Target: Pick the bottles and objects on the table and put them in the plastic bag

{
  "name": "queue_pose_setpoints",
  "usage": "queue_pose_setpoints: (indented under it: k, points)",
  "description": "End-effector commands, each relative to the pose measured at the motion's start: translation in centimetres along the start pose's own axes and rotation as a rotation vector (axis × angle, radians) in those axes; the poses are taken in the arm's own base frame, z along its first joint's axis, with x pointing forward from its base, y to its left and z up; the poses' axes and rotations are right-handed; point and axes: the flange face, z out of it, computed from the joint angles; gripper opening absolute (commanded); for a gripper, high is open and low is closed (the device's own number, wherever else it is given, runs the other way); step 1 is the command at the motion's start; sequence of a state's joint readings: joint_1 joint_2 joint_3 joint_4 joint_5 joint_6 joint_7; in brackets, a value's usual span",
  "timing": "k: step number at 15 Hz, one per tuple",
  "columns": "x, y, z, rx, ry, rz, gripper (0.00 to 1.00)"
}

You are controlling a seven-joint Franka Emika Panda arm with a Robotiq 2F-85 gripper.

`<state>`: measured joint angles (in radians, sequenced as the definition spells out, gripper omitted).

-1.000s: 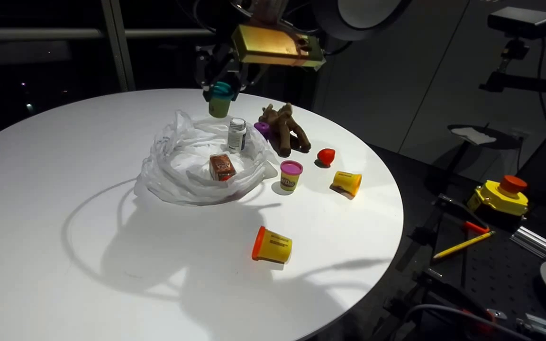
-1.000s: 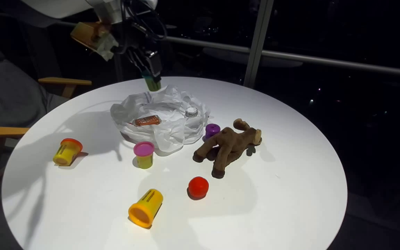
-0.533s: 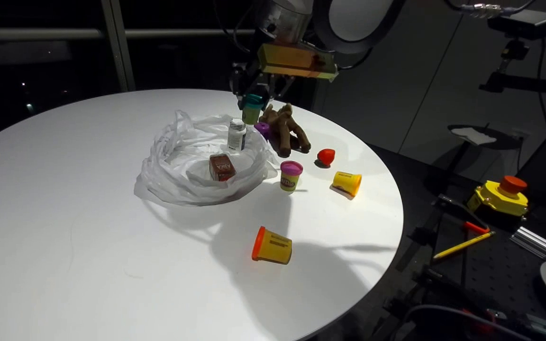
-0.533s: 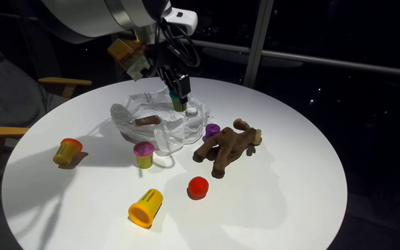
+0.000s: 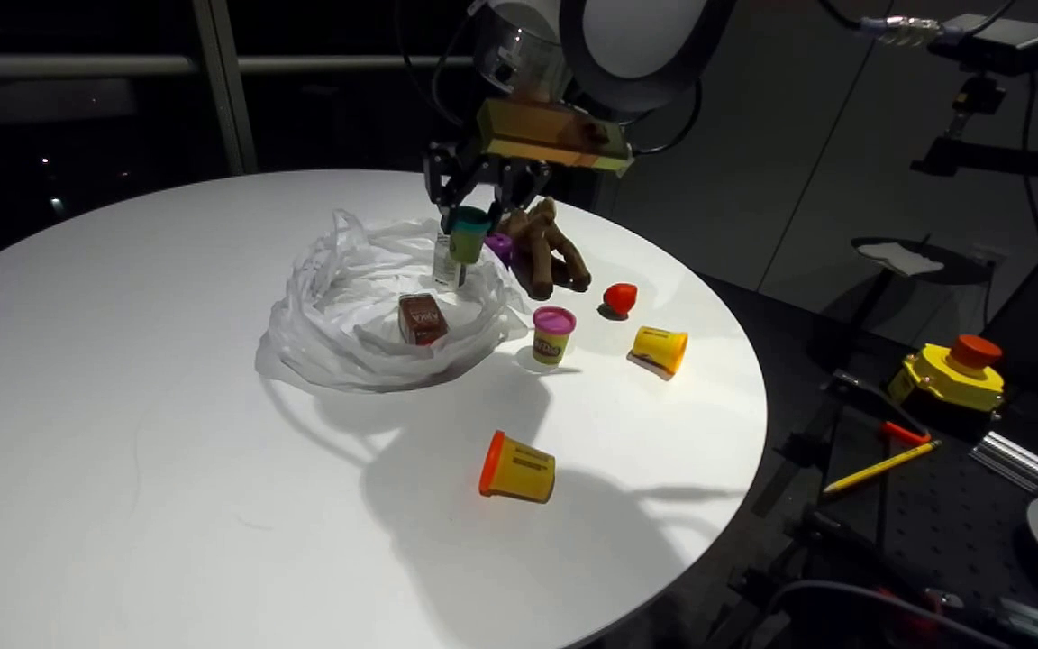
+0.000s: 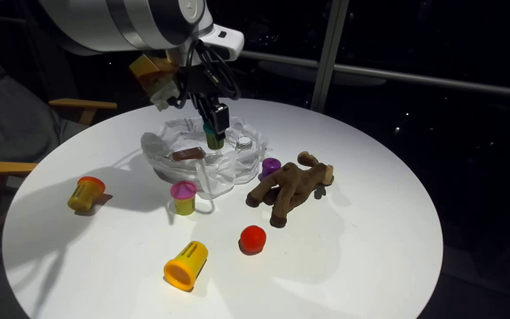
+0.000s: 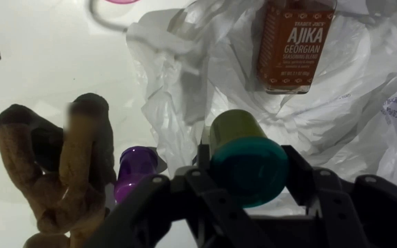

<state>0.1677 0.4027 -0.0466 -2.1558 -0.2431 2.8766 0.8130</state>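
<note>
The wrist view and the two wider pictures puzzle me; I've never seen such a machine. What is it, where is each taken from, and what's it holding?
It's a robot arm steered by a person, ending in a two-fingered gripper. The wider pictures are taken from two places outside the robot; the wrist view looks down from the arm itself.

The gripper holds a teal-lidded tub over an open white plastic bag; whether the two touch, I can't tell. Inside the bag are an Ajika seasoning bottle and a white bottle.

On the white table outside it are a pink-lidded tub, upright, an orange-lidded tub and an amber-lidded tub on their sides, a round red object, a purple object and a brown toy animal.
</note>
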Motion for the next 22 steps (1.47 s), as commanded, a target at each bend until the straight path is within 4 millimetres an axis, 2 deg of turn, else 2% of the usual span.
queue_pose_setpoints:
  k: [1,4,7,9,11,14,16,19,20,22]
  points:
    - [-0.4,0.2,2.5,-0.008,-0.033,0.003,0.23]
    - [-0.8,0.9,5.3,-0.024,-0.054,0.018,0.23]
    - [-0.9,1.2,6.6,-0.022,-0.060,0.032,0.23]
    - [-1.0,0.8,6.0,-0.015,-0.055,0.033,0.74]
    - [-1.4,-0.2,4.2,0.003,-0.038,0.021,0.77]
    - [-3.1,-2.6,0.1,0.036,0.001,-0.032,1.00]
    - [-5.1,-4.4,-2.9,0.057,0.016,-0.090,1.00]
    - [-10.5,-6.0,-6.3,0.062,-0.016,-0.250,1.00]
    - [-12.6,-6.2,-7.1,0.061,-0.039,-0.308,1.00]
    - [-17.2,-5.7,-7.2,0.053,-0.124,-0.413,1.00]
